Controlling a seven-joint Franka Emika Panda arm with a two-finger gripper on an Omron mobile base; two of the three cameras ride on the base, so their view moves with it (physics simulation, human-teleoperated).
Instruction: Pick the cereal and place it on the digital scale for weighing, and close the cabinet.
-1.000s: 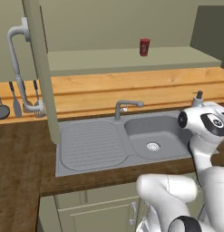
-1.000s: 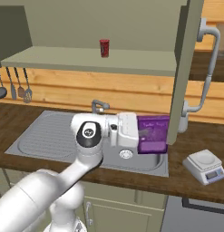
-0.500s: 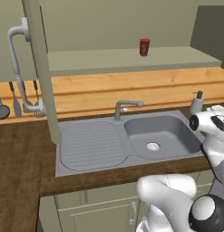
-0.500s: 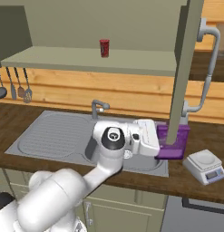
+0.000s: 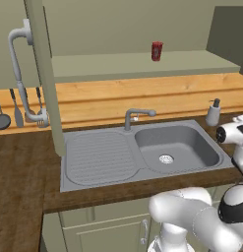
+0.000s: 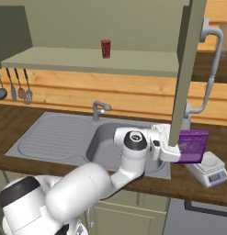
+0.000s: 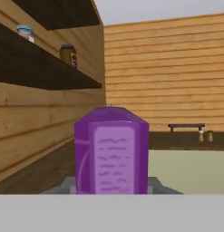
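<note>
The purple cereal box (image 6: 194, 146) hangs at the right end of the counter with my gripper (image 6: 178, 150) shut on its left side. Its lower right corner is over the left edge of the white digital scale (image 6: 209, 169); I cannot tell whether they touch. In the hand view the cereal (image 7: 111, 152) stands upright right in front of the camera and hides the fingertips, with a grey flat edge (image 7: 164, 187) showing under it. The cabinet is open: one door (image 6: 186, 69) juts out edge-on just in front of the gripper, and the other door (image 5: 43, 78) stands open at the left.
A red can (image 6: 105, 47) stands on the cabinet's lower shelf (image 6: 87, 62). The steel sink (image 5: 142, 152) with its faucet (image 5: 135, 117) lies left of the gripper. A soap dispenser (image 5: 213, 113) sits at the sink's right, and utensils (image 6: 16, 87) hang on the wall at left.
The arm has swung right with the cereal, from above the sink basin to the right end of the counter at the scale. The cabinet doors and the can have not moved.
</note>
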